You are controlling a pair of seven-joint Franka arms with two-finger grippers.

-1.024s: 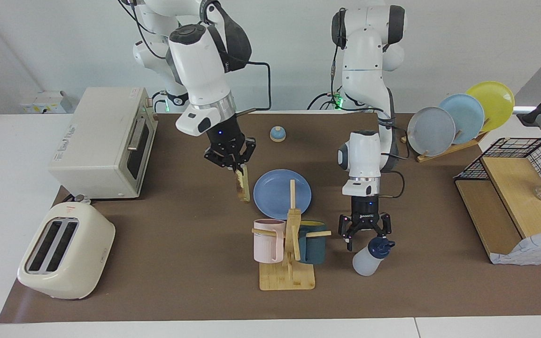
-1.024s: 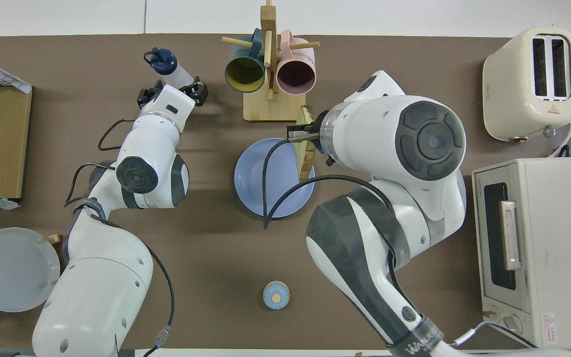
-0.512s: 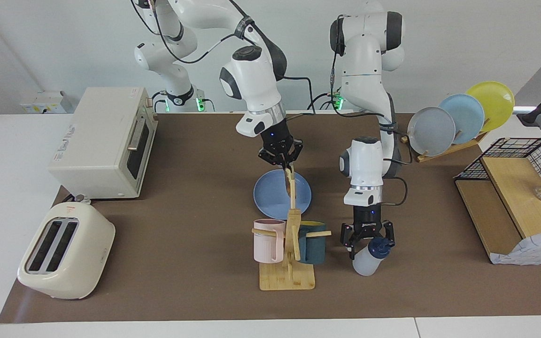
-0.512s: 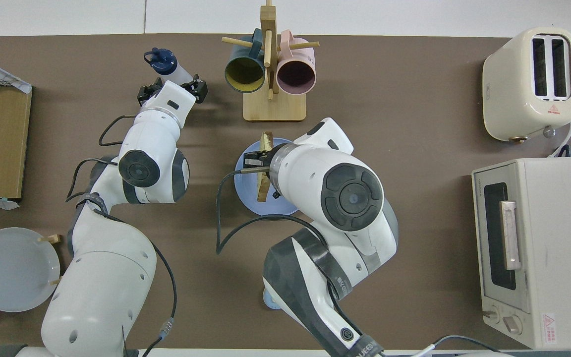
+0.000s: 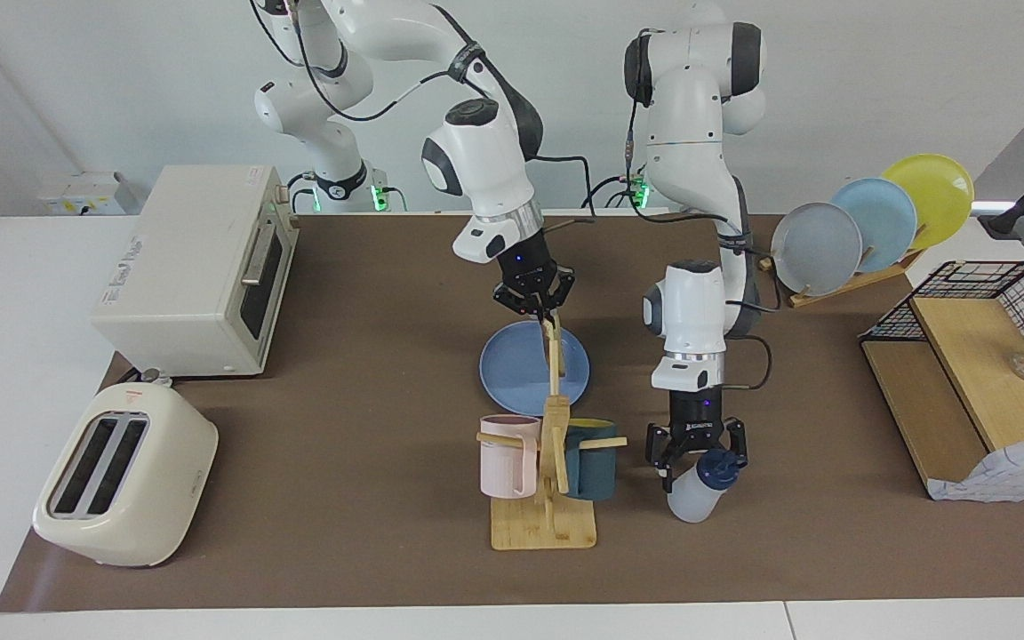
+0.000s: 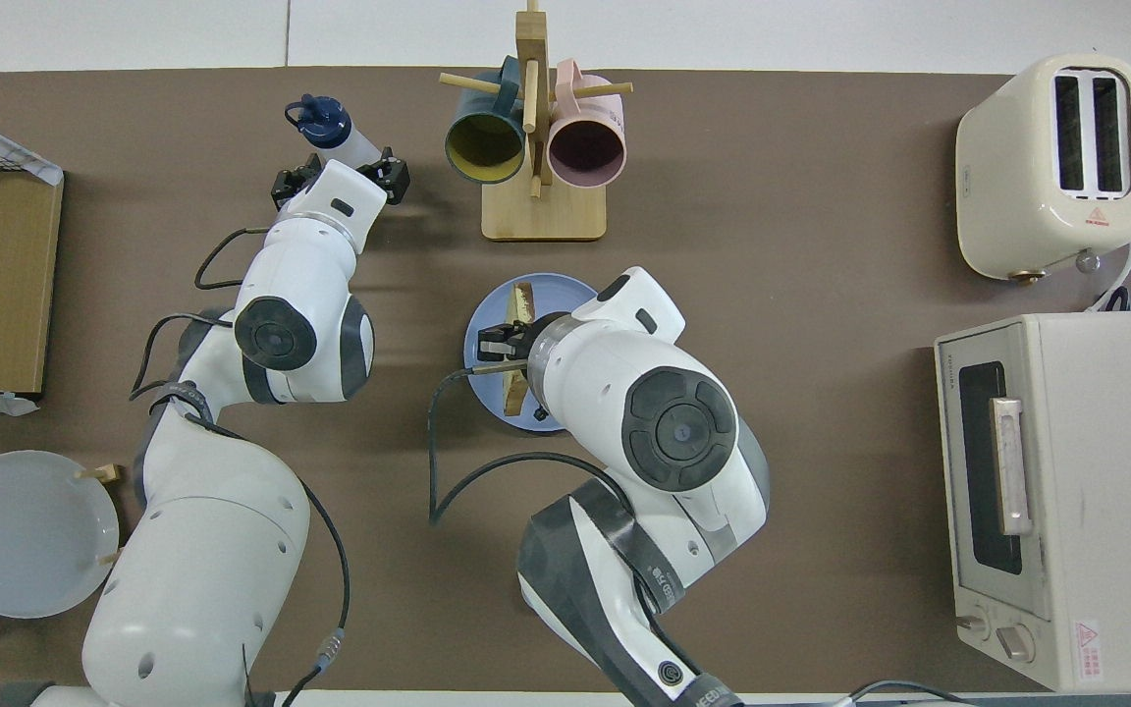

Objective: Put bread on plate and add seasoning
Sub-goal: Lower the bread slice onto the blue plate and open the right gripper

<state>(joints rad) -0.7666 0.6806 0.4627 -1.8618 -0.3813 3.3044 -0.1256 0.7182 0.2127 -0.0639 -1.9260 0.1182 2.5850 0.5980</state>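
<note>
I saw right gripper (image 5: 539,308) over round medium-blue plate (image 5: 512,373), fingers clamped on square tan-yellow bread slice (image 5: 551,345), which hung on edge above plate. Left gripper (image 5: 697,452) stood low at translucent white seasoning bottle with navy cap (image 5: 699,485); fingers apart, straddling bottle's body. Bottle stood upright on brown mat beside wooden mug rack (image 5: 546,498), farther from robots than plate.

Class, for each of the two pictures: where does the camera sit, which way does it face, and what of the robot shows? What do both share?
Facing view: high across the table, facing the robots; both whole arms show.
Overhead view: high above the robots' end, looking steeply down; arms enter from the bottom.
Both share: the right gripper holding the bread over the plate, and the left gripper at the seasoning.
</note>
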